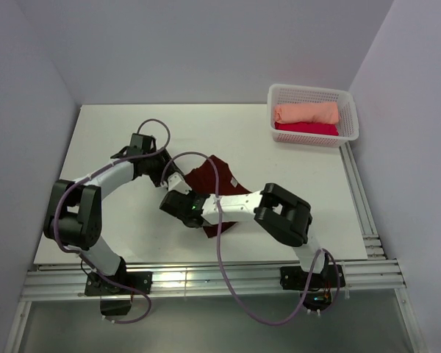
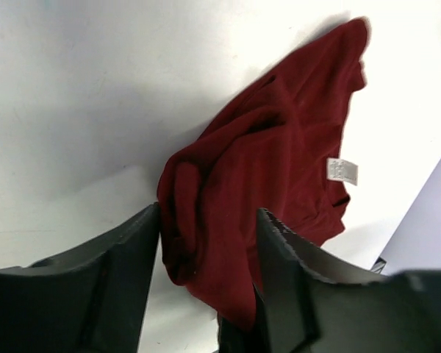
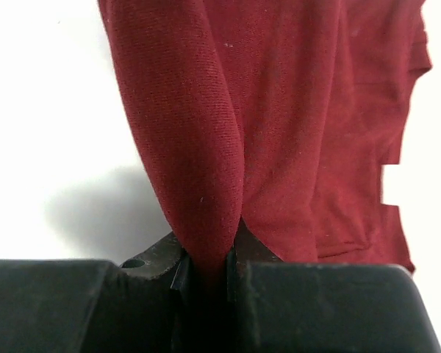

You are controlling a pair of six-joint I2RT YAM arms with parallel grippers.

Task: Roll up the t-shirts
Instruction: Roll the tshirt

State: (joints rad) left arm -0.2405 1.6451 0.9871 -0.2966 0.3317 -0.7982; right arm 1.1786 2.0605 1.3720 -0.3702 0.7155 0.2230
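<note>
A dark maroon t-shirt [image 1: 204, 176] lies crumpled on the white table [image 1: 110, 140], its pale neck label [image 2: 343, 170] showing. My right gripper [image 3: 206, 261] is shut on a raised fold of the maroon t-shirt [image 3: 309, 110] at its near left edge. My left gripper [image 2: 206, 243] hovers open over the bunched left edge of the maroon t-shirt [image 2: 264, 162], with cloth lying between its fingers [image 2: 125, 254] but not pinched. Seen from above, the left gripper [image 1: 170, 179] and right gripper [image 1: 179, 205] sit close together at the shirt's left side.
A white mesh basket [image 1: 350, 110] stands at the back right, holding a rolled peach t-shirt [image 1: 306, 112] and a rolled crimson-pink one [image 1: 306, 129]. Purple cables [image 1: 219, 220] loop over the arms and the shirt. Metal rails [image 1: 360, 198] run along the right and near table edges.
</note>
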